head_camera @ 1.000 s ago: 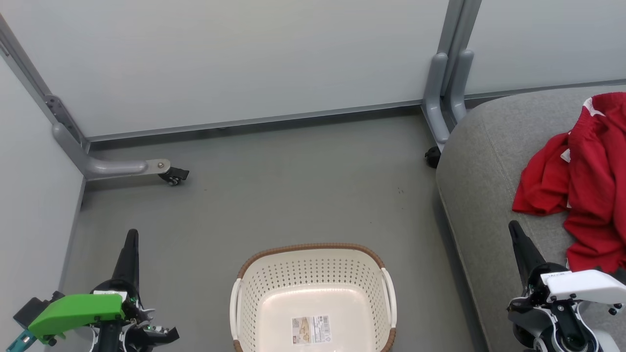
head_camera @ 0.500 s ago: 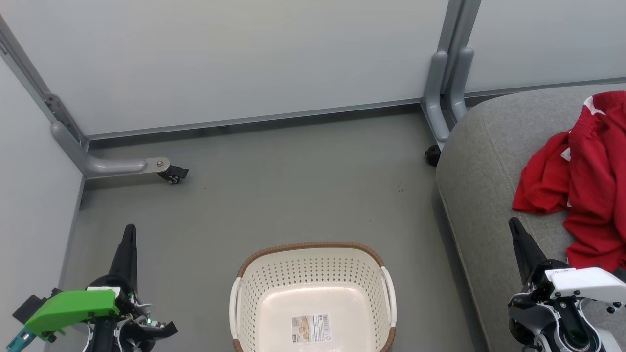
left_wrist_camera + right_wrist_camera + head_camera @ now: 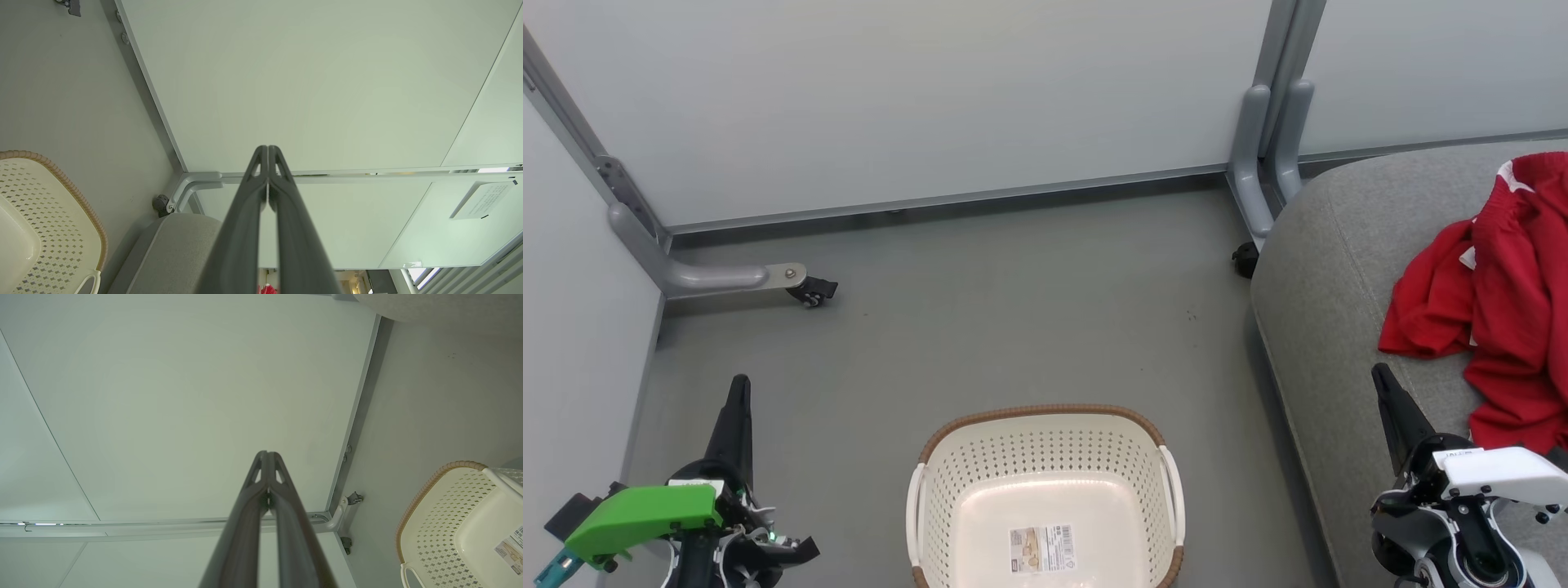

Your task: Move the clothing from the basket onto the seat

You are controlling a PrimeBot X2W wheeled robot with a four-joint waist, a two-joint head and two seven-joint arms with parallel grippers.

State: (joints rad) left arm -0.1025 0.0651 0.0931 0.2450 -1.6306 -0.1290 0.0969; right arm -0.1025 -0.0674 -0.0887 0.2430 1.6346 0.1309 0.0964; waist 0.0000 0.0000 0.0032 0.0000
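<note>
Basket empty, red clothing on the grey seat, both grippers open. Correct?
Not quite: the left gripper and right gripper are both shut, jaws closed together in each wrist view. The basket is empty and the clothing lies on the seat, as the head view shows.

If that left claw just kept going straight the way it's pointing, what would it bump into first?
Most likely the pale partition wall: the shut left claw aims at it with nothing showing in between. How far off the wall stands is unclear.
</note>
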